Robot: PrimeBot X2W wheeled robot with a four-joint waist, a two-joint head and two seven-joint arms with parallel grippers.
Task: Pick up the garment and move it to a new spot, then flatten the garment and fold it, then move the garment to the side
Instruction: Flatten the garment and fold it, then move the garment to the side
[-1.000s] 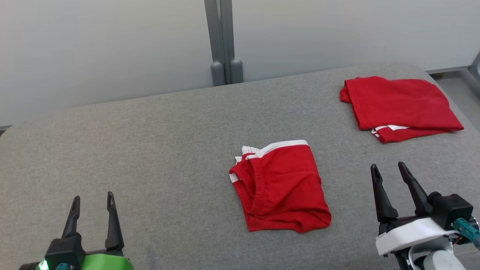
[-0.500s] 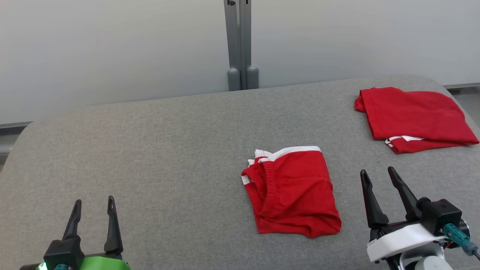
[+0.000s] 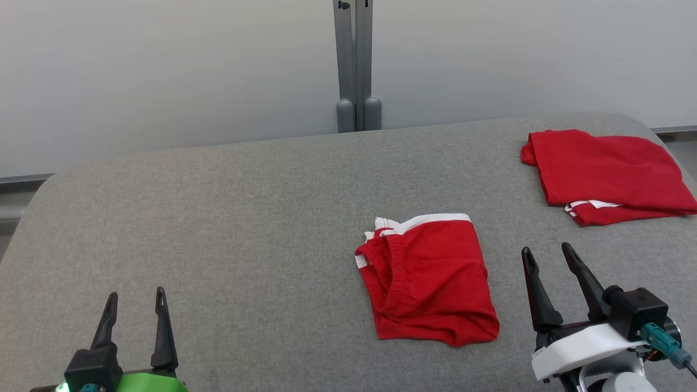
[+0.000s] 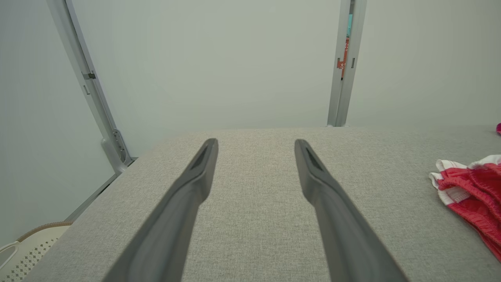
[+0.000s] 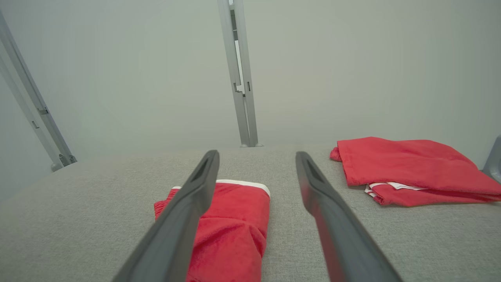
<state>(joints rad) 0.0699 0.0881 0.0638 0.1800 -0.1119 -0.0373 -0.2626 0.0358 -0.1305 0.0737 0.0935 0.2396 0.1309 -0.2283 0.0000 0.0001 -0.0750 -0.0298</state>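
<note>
Grey fabric surface [image 3: 218, 218] w/ rounded corners sat below a pale wall [image 3: 163, 71], metal post [image 3: 356, 65] behind its far edge. Folded red garment [image 3: 430, 283] lay centre-right; 2nd red garment [image 3: 610, 174] at far right, well apart. Left gripper [image 3: 135, 294] & right gripper [image 3: 547, 249] hovered w/ fingers spread, empty.

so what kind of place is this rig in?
Probably a lab test cell for garment folding: grey padded table, plain pale partition panels on a metal post, a folded red garment mid-table and a second red garment far right.
</note>
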